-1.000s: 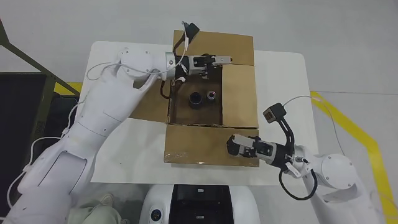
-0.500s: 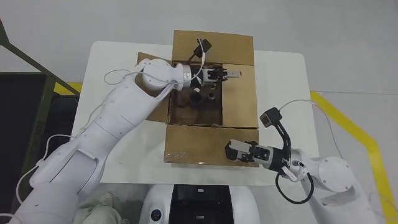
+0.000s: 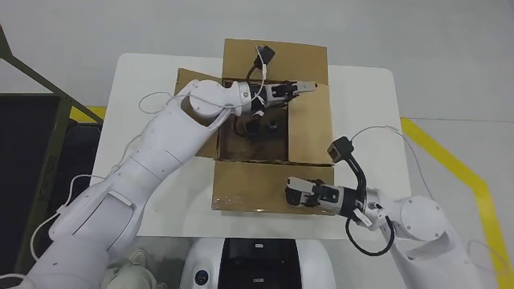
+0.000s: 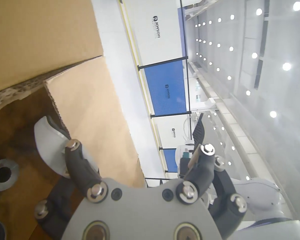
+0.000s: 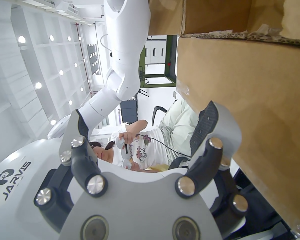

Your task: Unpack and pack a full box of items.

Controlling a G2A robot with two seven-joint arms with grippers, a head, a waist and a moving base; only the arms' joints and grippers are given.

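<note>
While the left gripper (image 3: 306, 88) stands spread astride the side flap (image 3: 309, 124) of the cardboard box (image 3: 273, 52), the right gripper (image 3: 291, 193), likewise unclenched and empty, sits at the front flap (image 3: 249, 189). A dark cylinder (image 3: 252, 127) and a metal ring (image 4: 2, 174) lie on the box bottom. Risk: a sideways pull could crease the flap or drag the box across the white table (image 3: 365, 112). Grey floor (image 3: 401, 16), yellow line (image 3: 450, 156).

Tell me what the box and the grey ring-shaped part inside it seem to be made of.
The box looks like corrugated cardboard, matte brown; its cut flap edge shows fluting. The grey ring looks like metal with a dull satin finish around a dark bore, though painted plastic is possible.
</note>
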